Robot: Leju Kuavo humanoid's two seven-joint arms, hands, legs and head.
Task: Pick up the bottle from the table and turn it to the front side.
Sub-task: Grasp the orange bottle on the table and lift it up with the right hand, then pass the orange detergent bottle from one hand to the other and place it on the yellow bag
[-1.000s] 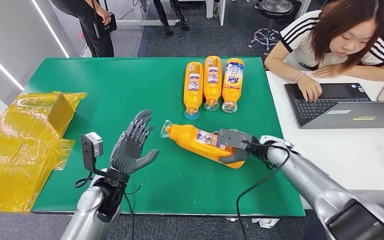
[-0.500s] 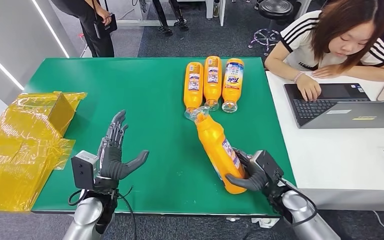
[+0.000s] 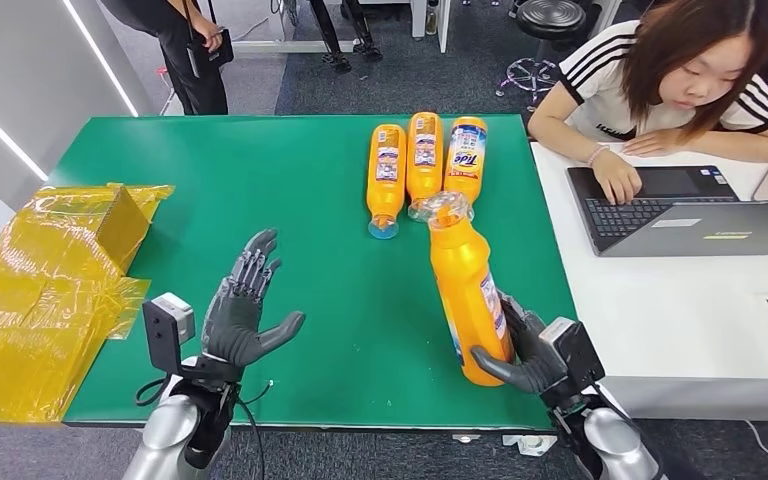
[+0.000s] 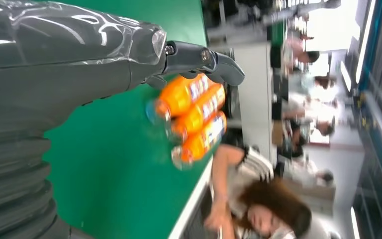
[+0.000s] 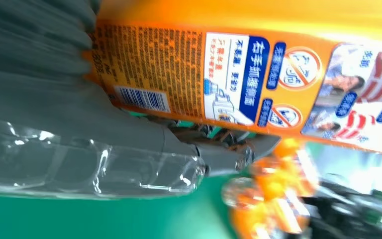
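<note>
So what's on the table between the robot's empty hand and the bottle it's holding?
Nothing: in the head view only bare green table lies between the open left hand and the held bottle.

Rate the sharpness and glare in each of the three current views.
Head view: sharp and evenly lit, the held bottle and right hand crisp. Left wrist view: the three lying bottles and the person are smeared, windows blown out, glare on the left hand cover. Right wrist view: the bottle's label is readable, the background bottles are blurred, with glare streaks on the hand's cover.
</note>
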